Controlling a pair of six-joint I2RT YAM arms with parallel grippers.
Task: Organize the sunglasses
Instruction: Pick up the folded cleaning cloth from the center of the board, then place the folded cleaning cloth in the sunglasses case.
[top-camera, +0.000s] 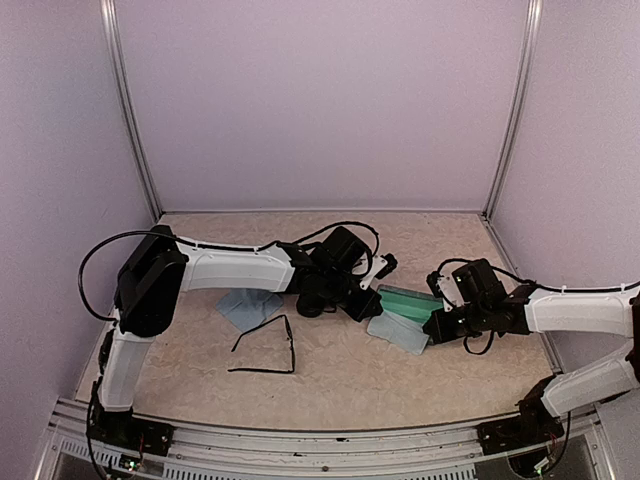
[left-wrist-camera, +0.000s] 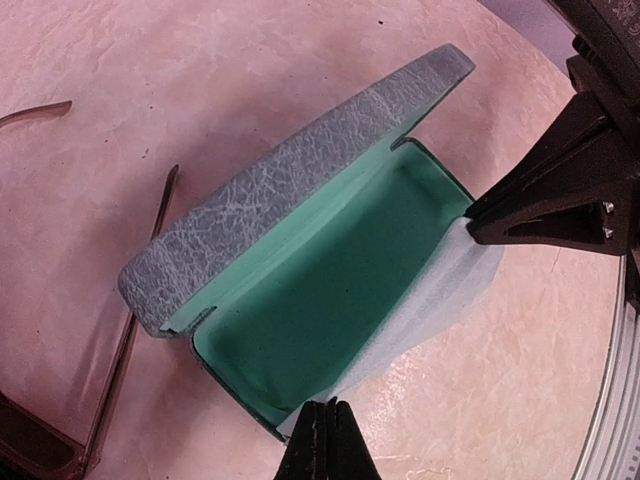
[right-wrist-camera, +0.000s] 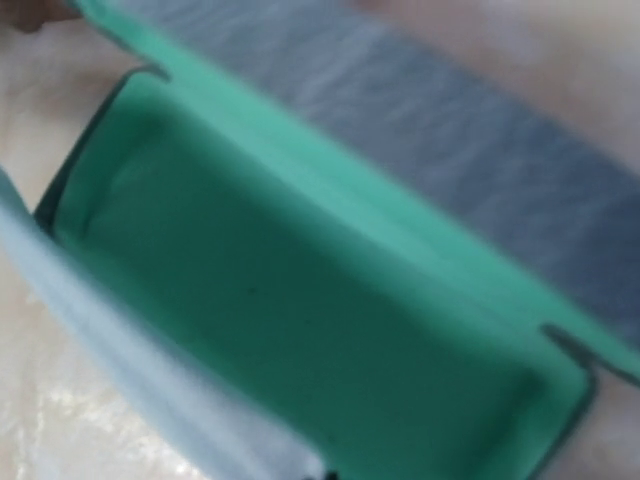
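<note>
Your claws are both sitting pinched together: left gripper (left-wrist-camera: 325, 442) at near rim of grey case (left-wrist-camera: 300, 180), btm ctr; right gripper (top-camera: 432, 330) at its rt end; black sunglasses (top-camera: 262, 371) lying lower-left of ctr; reddish-brown sunglasses (left-wrist-camera: 35, 445) btm-left, L wrist view.

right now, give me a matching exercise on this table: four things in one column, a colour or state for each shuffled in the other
1 sunglasses in the top view
2 case
3 left gripper
4 cloth by the case

a shut
b light blue
c open, green inside
d black frame

Pairs: 1-d, 2-c, 3-a, 4-b
</note>
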